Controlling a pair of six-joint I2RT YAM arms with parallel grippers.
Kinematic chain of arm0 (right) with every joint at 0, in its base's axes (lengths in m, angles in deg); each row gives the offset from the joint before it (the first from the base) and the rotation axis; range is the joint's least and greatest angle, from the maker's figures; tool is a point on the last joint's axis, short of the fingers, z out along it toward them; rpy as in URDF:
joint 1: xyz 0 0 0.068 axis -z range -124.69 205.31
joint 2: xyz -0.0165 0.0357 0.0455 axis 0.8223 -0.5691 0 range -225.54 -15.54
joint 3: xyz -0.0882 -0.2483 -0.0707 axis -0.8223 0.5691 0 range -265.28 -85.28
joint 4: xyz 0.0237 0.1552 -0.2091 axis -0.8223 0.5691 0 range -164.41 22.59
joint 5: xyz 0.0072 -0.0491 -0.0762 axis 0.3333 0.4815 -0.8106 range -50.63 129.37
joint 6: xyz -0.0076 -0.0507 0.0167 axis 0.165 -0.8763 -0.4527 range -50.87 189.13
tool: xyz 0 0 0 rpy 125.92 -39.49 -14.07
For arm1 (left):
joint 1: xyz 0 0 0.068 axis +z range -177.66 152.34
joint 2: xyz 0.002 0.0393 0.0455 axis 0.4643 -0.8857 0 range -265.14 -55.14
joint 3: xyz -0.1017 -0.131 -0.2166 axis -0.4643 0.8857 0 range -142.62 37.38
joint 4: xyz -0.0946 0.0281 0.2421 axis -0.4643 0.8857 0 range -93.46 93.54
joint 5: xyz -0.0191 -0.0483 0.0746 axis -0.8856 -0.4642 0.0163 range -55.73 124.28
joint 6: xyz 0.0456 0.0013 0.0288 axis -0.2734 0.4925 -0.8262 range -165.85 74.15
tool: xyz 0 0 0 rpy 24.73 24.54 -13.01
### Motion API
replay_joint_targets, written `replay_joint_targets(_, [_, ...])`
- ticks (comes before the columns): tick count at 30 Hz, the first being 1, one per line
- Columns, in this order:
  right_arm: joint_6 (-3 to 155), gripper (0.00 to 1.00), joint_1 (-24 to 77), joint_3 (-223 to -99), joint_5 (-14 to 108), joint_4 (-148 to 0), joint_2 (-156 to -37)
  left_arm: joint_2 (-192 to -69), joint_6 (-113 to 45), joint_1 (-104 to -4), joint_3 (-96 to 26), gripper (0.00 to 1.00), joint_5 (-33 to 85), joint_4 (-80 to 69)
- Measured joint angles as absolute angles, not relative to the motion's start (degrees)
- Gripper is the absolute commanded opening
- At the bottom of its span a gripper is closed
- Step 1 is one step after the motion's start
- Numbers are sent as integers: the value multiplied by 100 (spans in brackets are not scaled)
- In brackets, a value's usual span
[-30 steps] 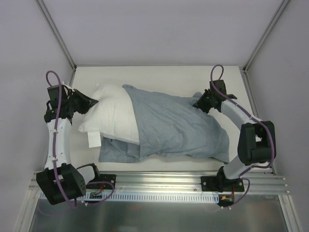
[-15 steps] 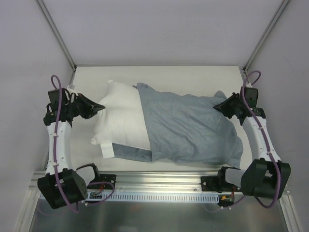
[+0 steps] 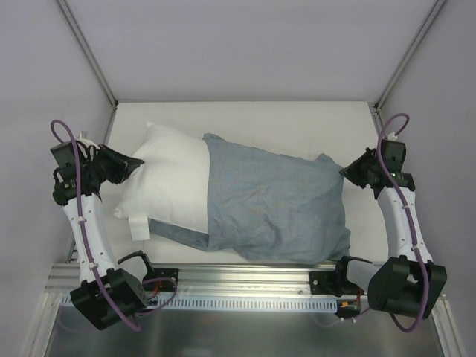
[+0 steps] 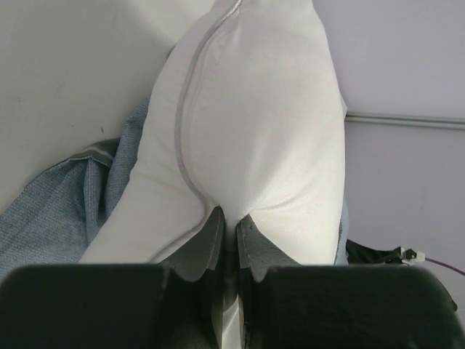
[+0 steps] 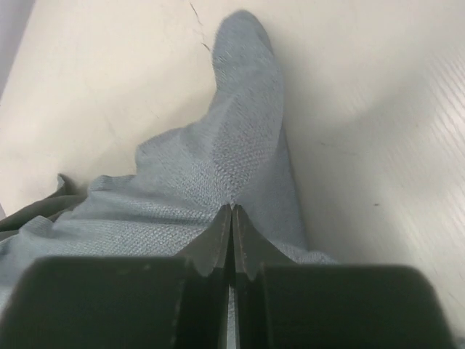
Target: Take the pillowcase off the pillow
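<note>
The white pillow [image 3: 169, 181] lies across the table with its left part bare and a small white tag [image 3: 138, 226] at its near-left corner. The blue-grey pillowcase [image 3: 275, 204] covers its right part. My left gripper [image 3: 136, 161] is shut on the pillow's left end; the wrist view shows the white pillow [image 4: 254, 131] pinched between the fingers [image 4: 207, 243]. My right gripper [image 3: 344, 172] is shut on the pillowcase's right end, where the grey pillowcase fabric [image 5: 218, 160] is clamped at the fingertips [image 5: 219, 236].
The table [image 3: 282, 126] is walled by grey panels at the back and sides, with aluminium posts in the back corners. A metal rail [image 3: 245, 279] with both arm bases runs along the near edge. A loose flap of the pillowcase hangs at the pillow's near side.
Both arms have pulled apart: the left gripper moved left with the pillow, the right gripper right with the pillowcase. More white pillow shows, and the cover is stretched flatter.
</note>
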State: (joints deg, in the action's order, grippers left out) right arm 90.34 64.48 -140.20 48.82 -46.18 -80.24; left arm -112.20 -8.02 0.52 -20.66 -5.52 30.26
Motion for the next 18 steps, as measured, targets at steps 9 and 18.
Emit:
replay_joint_targets(9, [9130, 1, 6719, -13880, 4804, -4666, -7653, -11191, -844, 72, -2066, 0, -532, 3032])
replay_joint_targets(18, [9403, 1, 9482, -13893, 6071, -3857, -6682, -11287, -811, 469, -2175, 0, -1032, 3483])
